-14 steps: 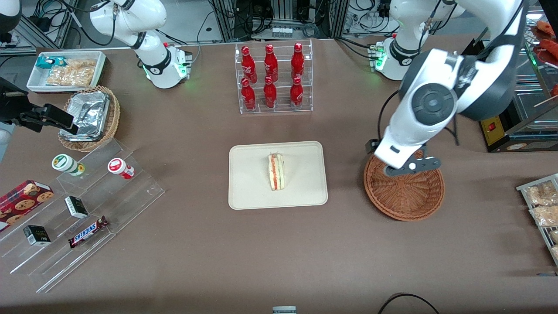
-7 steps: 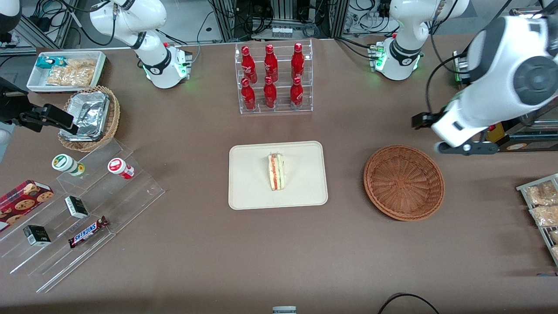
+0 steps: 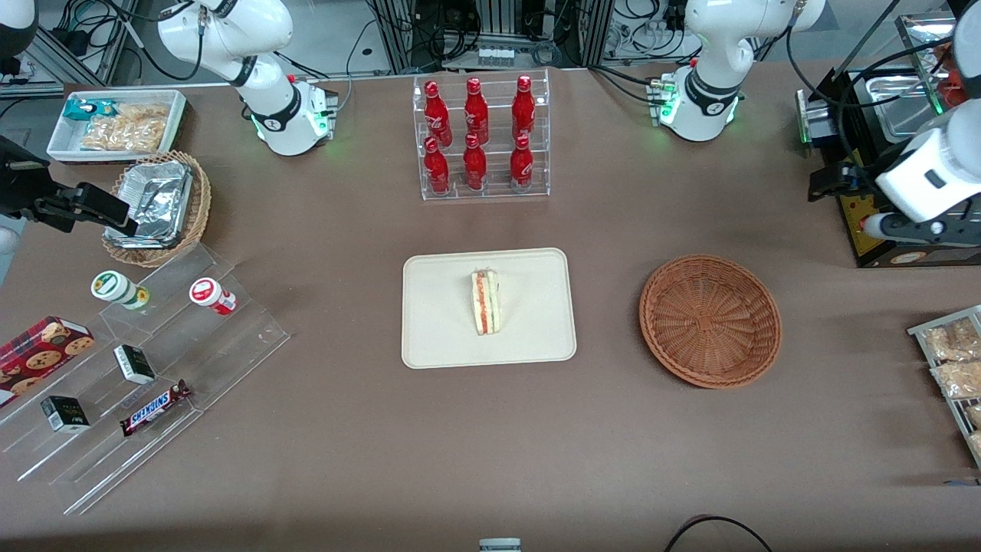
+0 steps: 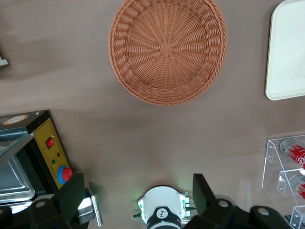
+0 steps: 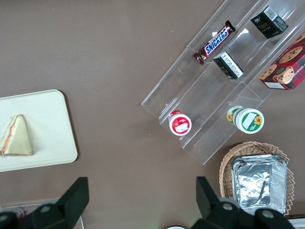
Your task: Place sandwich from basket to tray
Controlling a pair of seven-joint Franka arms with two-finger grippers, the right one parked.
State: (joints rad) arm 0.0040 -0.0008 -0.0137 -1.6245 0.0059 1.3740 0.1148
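The sandwich [image 3: 486,302] lies on its side near the middle of the cream tray [image 3: 444,326], its red and green filling edge showing; the right wrist view also shows the sandwich [image 5: 16,137] on the tray [image 5: 50,121]. The round reddish-brown basket [image 3: 710,320] sits beside the tray toward the working arm's end, with nothing in it. My gripper [image 3: 916,228] hangs high over the table's working-arm end, well away from the basket and farther from the front camera. In the left wrist view the gripper [image 4: 138,193] is open and holds nothing, with the basket [image 4: 167,50] and a tray corner [image 4: 288,52] below.
A clear rack of red bottles [image 3: 479,138] stands farther back than the tray. A black box with a yellow panel [image 3: 870,230] sits under my gripper. Bagged snacks [image 3: 950,360] lie near the basket. A clear stepped shelf [image 3: 138,368], foil-tray basket [image 3: 157,207] and white bin [image 3: 115,123] fill the parked arm's end.
My gripper has swung from above the basket's rim toward the working arm's end of the table, uncovering the whole basket. The sandwich has stayed on the tray.
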